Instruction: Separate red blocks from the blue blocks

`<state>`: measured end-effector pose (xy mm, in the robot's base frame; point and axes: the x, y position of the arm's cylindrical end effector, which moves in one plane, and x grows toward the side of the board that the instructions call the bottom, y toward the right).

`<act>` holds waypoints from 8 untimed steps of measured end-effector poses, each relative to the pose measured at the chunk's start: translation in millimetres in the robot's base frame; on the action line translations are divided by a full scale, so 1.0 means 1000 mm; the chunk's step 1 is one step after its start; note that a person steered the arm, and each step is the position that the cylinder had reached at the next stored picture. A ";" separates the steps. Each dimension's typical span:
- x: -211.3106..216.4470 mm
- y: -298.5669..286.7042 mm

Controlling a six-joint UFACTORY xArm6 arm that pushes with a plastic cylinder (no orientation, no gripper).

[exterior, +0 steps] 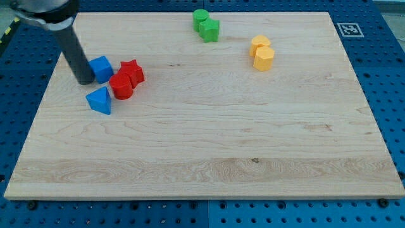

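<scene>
**A:** You are looking at a pale wooden worktop (202,158), its grain running across the view, sitting on a blue pegboard (386,76). Your rod is standing at the view's upper left, with my tip (84,82) resting just left of the blue cube (101,68), touching it or nearly so.

**B:** And the reds?

**A:** You are seeing the red star (132,71) and the red cylinder (121,85) pressing together just right of that cube. The blue wedge (99,100) is lying below them, close to the cylinder's lower left. So reds and blues are crowding one cluster.

**B:** Anything else around?

**A:** Two green blocks (205,25) are huddling at the view's top edge, two yellow blocks (261,52) sitting to their right, all well apart from the cluster. A printed tag (348,28) is marking the top right corner.

**B:** The jaws?

**A:** You are working with none; only a smooth dark rod.
</scene>
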<state>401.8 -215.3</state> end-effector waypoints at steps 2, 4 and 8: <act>0.000 0.029; 0.003 -0.003; 0.034 0.067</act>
<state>436.1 -148.3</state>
